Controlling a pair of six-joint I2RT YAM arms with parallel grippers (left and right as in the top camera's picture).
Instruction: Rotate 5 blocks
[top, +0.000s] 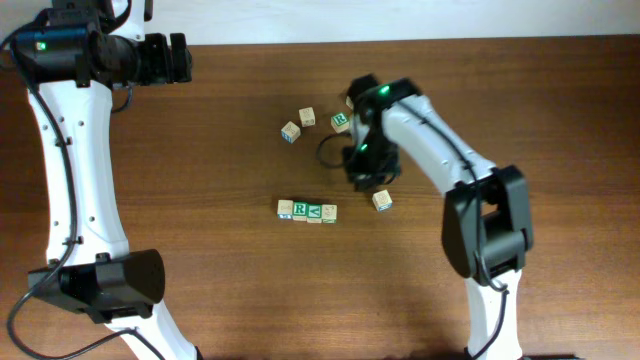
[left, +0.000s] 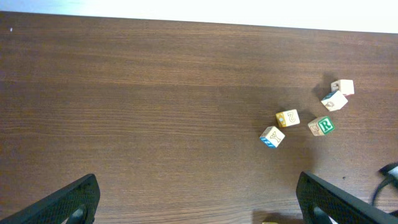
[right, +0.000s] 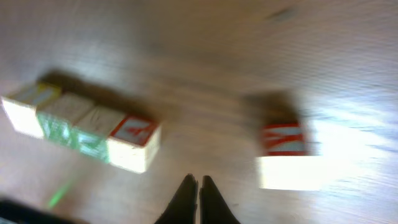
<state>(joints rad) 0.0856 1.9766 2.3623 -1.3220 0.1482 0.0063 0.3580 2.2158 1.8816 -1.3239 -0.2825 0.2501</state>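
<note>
A row of several blocks (top: 307, 211) lies at mid-table, with a green R and a green V showing on top. In the right wrist view the same row (right: 68, 121) is blurred, and its near end block (right: 134, 144) has a red-marked face. A single block (top: 382, 201) lies apart to the right of the row. Up close this block (right: 289, 158) shows red marks. My right gripper (right: 199, 182) is shut on nothing and hovers between the row and the single block. From above, the right gripper (top: 366, 182) sits just left of that block. My left gripper (left: 199, 208) is open and empty over bare wood.
Several more loose blocks (left: 287, 118) lie scattered at the back of the table, one with a green R (top: 341, 121). The left gripper (top: 183, 58) is at the far back left. A black cable (top: 328, 150) loops beside the right arm.
</note>
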